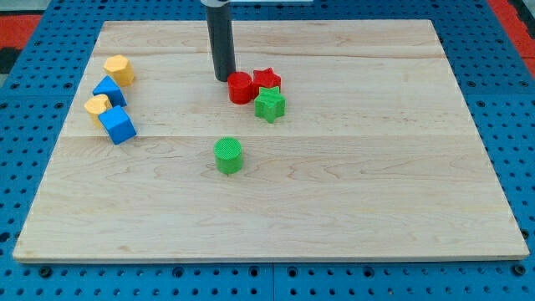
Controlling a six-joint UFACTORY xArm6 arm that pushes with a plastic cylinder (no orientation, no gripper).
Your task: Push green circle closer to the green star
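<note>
Eight small blocks sit on a pale wooden board (334, 209) that rests on a blue pegboard surface (518, 100). Two are green: a green circle (228, 155) alone near the board's middle, and a green star (269, 104) above it and slightly to the view's right, clearly apart from it. Two are red: a red circle (241, 87) and a red star (267, 80), touching each other, with the green star just below the red star. Toward the view's left are two yellow blocks (119, 69) (97, 105) and two blue blocks (109, 90) (117, 124), packed in an alternating column; their exact shapes are hard to make out. My rod comes straight down from the view's top, where its upper part is cut off. My tip (223, 78) holds nothing and rests on the board just left of the red circle, nearly touching it, well above the green circle.
</note>
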